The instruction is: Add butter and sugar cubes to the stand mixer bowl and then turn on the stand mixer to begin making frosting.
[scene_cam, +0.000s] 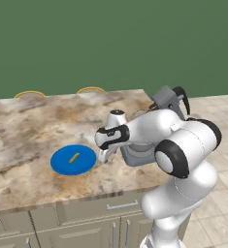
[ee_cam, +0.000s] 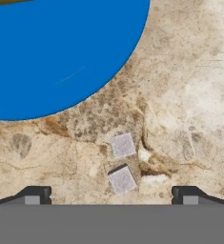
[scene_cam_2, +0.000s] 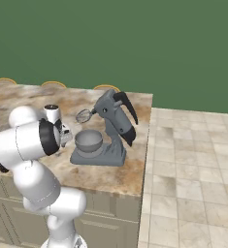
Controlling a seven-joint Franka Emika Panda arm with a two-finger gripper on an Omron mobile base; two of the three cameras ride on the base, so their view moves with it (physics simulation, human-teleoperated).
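You have the 2 sugar cubes (ee_cam: pixel 122 164) lying loose on the marbled counter (ee_cam: pixel 189 95), just beside the edge of the blue plate (ee_cam: pixel 61 52) and not on it. In the hand view they sit one above the other, close together but apart, roughly midway between the 2 dark fingertips (ee_cam: pixel 35 195) at the bottom. Your jaws (ee_cam: pixel 111 195) are spread wide, holding nothing, with both cubes lying ahead of the gap between them.

The butter (scene_cam: pixel 73 157) is a thin tan stick lying on the plate (in the hand view only a sliver of it shows, at the top edge).

Your arm (scene_cam: pixel 183 150) rises from the base, bends at the elbow and reaches forward over the counter, the hand (scene_cam: pixel 108 143) pointing down between the plate and the stand mixer (scene_cam_2: pixel 110 131).

The stand mixer bowl (scene_cam_2: pixel 89 140) sits on the mixer's flat base, under the tilted-back head, whisk (scene_cam_2: pixel 84 116) raised clear of it. You will find no readable label or writing on anything.
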